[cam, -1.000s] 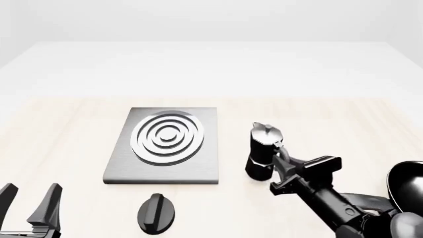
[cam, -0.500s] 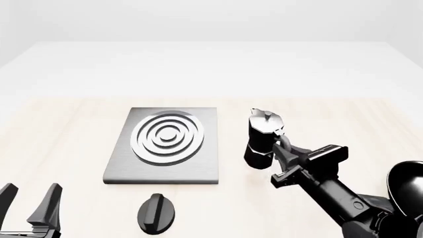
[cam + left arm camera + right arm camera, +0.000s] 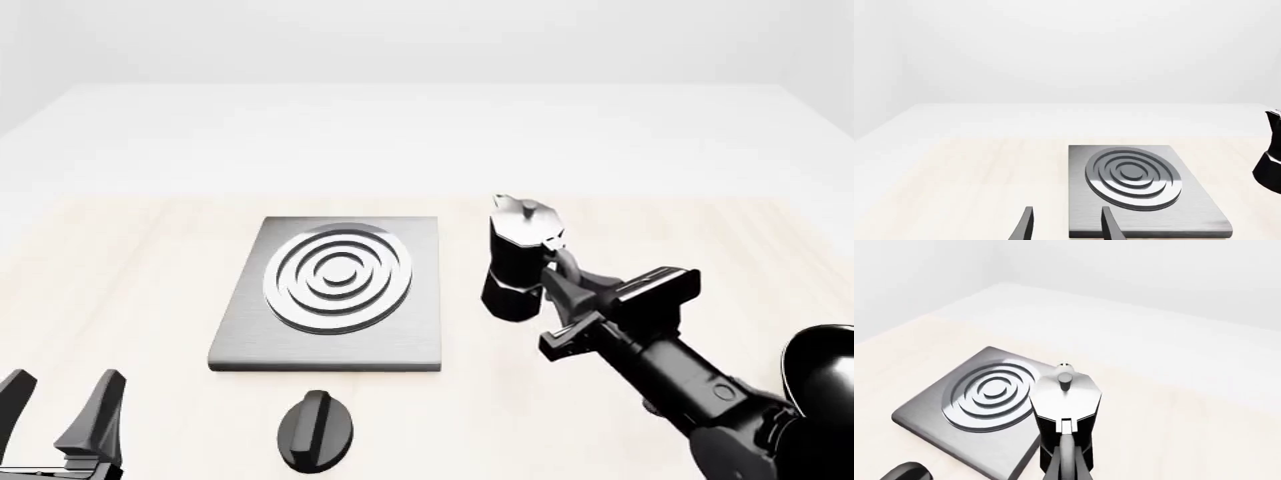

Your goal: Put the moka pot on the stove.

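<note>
The pale wooden table carried the stove, a flat grey plate lying left of centre. Just to its right was the moka pot, upright, with the right gripper clamped on its black side handle. Whether the pot touched the table, I couldn't tell. The left gripper sat at the near left edge, fingers spread wide. A black knob lay nearer than the stove.

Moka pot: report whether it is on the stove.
Off. The moka pot hangs right of the stove, held by the right end effector.
</note>
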